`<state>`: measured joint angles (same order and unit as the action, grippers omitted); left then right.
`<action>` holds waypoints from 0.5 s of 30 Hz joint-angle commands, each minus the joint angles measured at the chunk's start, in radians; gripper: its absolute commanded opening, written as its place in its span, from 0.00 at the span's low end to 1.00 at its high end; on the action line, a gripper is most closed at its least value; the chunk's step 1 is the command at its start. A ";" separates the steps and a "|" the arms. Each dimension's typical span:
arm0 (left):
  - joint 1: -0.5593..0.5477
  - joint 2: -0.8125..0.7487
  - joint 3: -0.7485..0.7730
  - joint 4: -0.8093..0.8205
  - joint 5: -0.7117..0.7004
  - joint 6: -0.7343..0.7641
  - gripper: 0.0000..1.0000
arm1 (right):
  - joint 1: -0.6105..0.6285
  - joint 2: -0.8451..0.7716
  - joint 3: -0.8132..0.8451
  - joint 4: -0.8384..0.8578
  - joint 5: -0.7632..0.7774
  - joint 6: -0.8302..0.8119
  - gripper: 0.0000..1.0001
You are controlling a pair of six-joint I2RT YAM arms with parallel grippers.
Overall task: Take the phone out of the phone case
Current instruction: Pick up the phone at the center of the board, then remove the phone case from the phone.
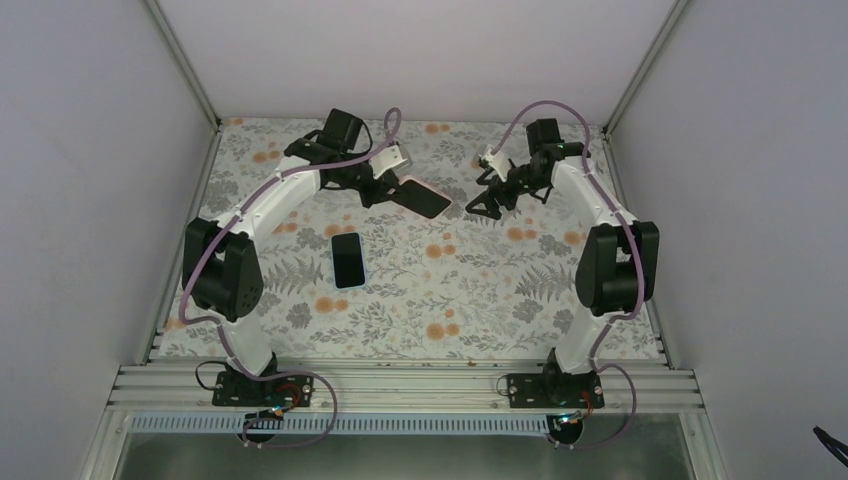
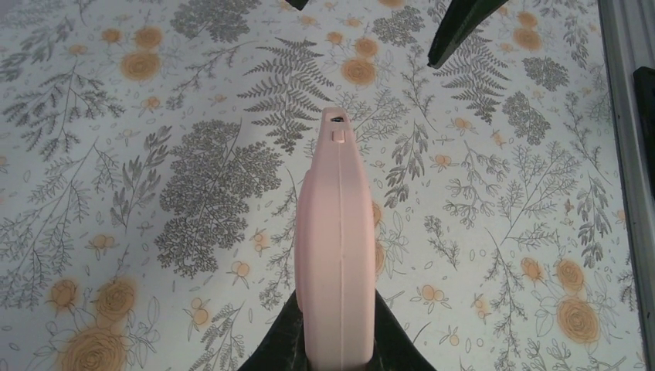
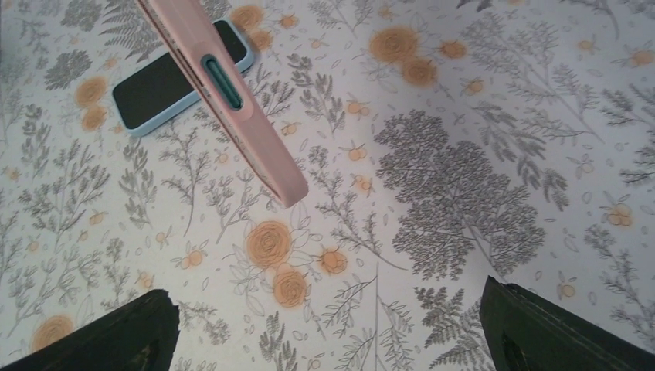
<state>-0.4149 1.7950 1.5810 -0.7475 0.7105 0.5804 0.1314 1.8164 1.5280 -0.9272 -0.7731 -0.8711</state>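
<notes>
My left gripper point(image 1: 385, 187) is shut on one end of a pink phone case point(image 1: 422, 196) and holds it above the floral table, dark face up. In the left wrist view the case point(image 2: 336, 247) stands edge-on between my fingers point(image 2: 282, 344). In the right wrist view the case point(image 3: 232, 108) crosses the upper left, with a teal part showing in a side cutout. My right gripper point(image 1: 482, 203) is open and empty, just right of the case's free end; its fingers point(image 3: 116, 332) stand wide apart. A dark-screened phone with a light blue edge point(image 1: 347, 258) lies flat on the table point(image 3: 181, 77).
The floral cloth point(image 1: 470, 290) covers the table. White walls and a metal frame close off the back and sides point(image 1: 625, 80). An aluminium rail point(image 1: 400, 385) holding both arm bases runs along the near edge. The right gripper's fingertips point(image 2: 463, 27) show in the left wrist view.
</notes>
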 commanded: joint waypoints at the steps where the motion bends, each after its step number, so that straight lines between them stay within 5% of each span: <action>1: -0.014 -0.020 0.028 0.060 0.043 0.007 0.02 | 0.005 -0.013 -0.010 0.090 0.017 0.066 0.98; 15: -0.070 -0.009 0.092 0.031 0.047 -0.005 0.02 | 0.032 0.041 -0.009 0.142 0.080 0.140 0.91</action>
<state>-0.4801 1.7950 1.6230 -0.7532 0.6994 0.5793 0.1444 1.8313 1.5249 -0.8066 -0.7143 -0.7628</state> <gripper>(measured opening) 0.108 0.916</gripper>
